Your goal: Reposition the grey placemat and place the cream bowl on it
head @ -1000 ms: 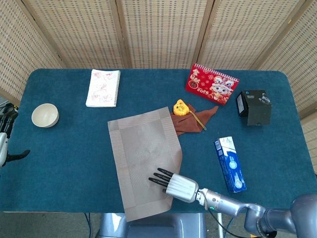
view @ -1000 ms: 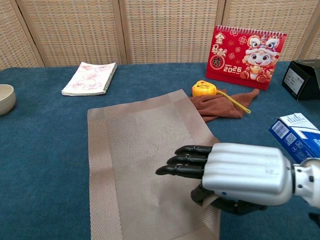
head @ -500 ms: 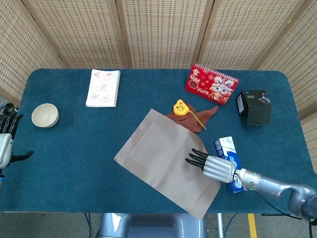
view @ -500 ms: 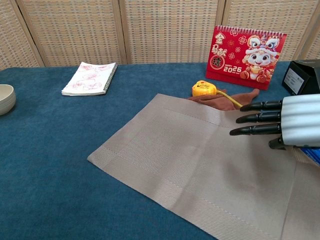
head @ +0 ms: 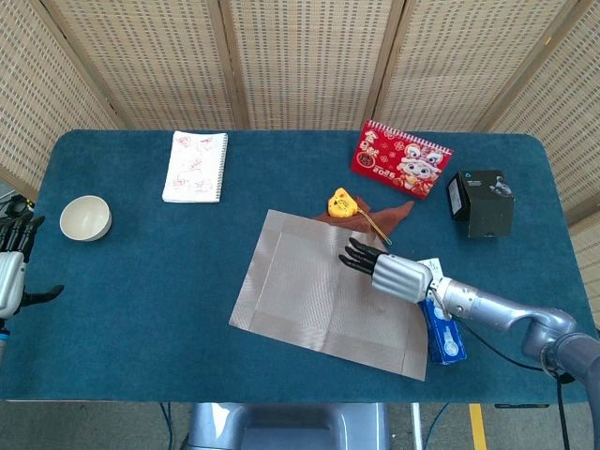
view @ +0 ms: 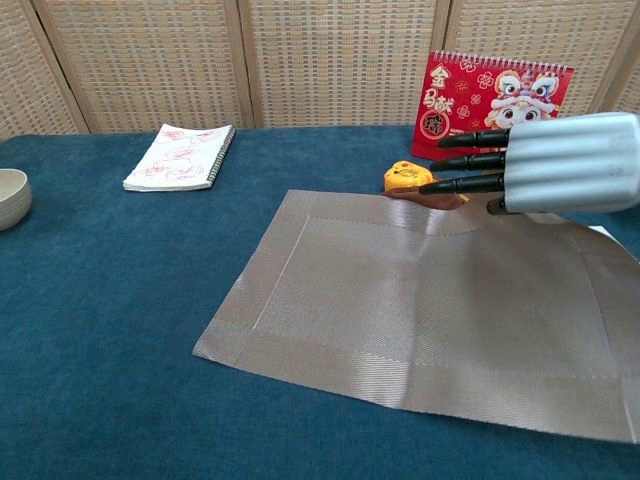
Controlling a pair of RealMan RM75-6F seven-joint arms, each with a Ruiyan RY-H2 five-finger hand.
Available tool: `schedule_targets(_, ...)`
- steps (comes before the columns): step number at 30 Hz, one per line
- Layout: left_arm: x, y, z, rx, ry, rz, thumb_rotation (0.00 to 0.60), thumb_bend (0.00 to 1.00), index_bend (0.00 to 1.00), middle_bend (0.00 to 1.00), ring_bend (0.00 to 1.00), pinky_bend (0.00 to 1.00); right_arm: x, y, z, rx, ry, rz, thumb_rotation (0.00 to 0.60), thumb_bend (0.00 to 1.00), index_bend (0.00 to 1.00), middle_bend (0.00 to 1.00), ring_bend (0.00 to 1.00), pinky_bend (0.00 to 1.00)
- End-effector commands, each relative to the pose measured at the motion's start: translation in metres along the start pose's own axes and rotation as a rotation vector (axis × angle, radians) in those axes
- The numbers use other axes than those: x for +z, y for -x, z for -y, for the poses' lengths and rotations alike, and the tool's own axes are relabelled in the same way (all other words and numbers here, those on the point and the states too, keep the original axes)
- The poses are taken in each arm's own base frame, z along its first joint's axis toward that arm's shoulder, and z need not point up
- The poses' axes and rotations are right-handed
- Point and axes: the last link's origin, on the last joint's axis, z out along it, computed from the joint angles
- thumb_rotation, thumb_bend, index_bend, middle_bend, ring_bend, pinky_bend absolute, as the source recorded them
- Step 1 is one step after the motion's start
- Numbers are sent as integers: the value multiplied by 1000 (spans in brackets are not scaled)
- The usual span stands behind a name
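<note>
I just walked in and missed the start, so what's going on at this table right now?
The robot's right hand is moving above the grey placemat, repositioning it near the table's middle. The cream bowl sits untouched at the far left, near the idle left hand. Placing the bowl on the mat is not yet done.

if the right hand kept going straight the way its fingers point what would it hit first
Probably the grey placemat, or the bare tablecloth just past it: the right hand points leftward and slightly down. Its height above the mat is unclear.
</note>
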Motion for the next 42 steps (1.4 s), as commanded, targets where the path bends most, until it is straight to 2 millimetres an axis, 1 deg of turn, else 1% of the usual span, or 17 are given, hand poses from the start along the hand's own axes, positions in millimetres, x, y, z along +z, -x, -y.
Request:
schedule_targets(1,0,0,1,0,-1,1,600,0,0,0,0,0,9,6,-9,-43,70,37,600,17,54,0,0,0)
schedule_targets(2,0,0,1,0,0,2,600,0,0,0,0,0,9,6,-10,-38,93,39,600,2,16,0,0,0)
schedule_targets(3,0,1,1,2,0,5,600,0,0,0,0,0,7,4,-12,-22,128,32,600,0,0,0,0,0)
schedule_targets(6,1,2,2,5,0,11,600,0,0,0,0,0,1,-1,-17,11,194,12,600,0,0,0,0,0)
schedule_targets(10,2,3,3,7,1,18,600,0,0,0,0,0,-14,-6,-29,20,268,-10,600,0,0,0,0,0)
schedule_targets(13,1,3,1,10,10,18,600,0,0,0,0,0,-32,-5,-41,20,296,-2,600,0,0,0,0,0)
schedule_targets(16,-1,6,-5,20,32,21,600,0,0,0,0,0,-72,0,-53,13,346,14,600,0,0,0,0,0)
schedule_targets(17,-1,7,-7,22,37,22,600,0,0,0,0,0,-79,1,-55,17,357,18,600,0,0,0,0,0)
schedule_targets(21,-2,9,-10,24,48,24,600,0,0,0,0,0,-98,5,-57,40,388,29,600,0,0,0,0,0)
schedule_targets(24,-4,10,-12,27,57,21,600,0,0,0,0,0,-119,9,-55,66,421,47,600,0,0,0,0,0)
schedule_targets(27,-5,11,-18,33,77,17,600,0,0,0,0,0,-149,13,-49,147,505,58,600,0,0,0,0,0)
schedule_targets(30,-5,13,-23,49,104,22,600,0,0,0,0,0,-164,14,-45,221,574,58,600,0,0,0,0,0)
schedule_targets(33,-1,17,-35,81,174,32,600,0,0,0,0,0,-185,15,-34,372,702,50,600,0,0,0,0,0)
schedule_targets(34,0,18,-39,86,191,34,600,0,0,0,0,0,-189,15,-31,405,727,47,600,0,0,0,0,0)
schedule_targets(36,3,21,-52,102,260,41,600,0,0,0,0,0,-200,15,-19,512,815,39,600,0,0,0,0,0)
schedule_targets(38,5,24,-64,113,315,45,600,0,0,0,0,0,-207,14,-10,583,871,37,600,0,0,0,0,0)
schedule_targets(42,10,35,-98,151,462,71,600,0,0,0,0,0,-218,7,15,763,1005,43,600,0,0,0,0,0)
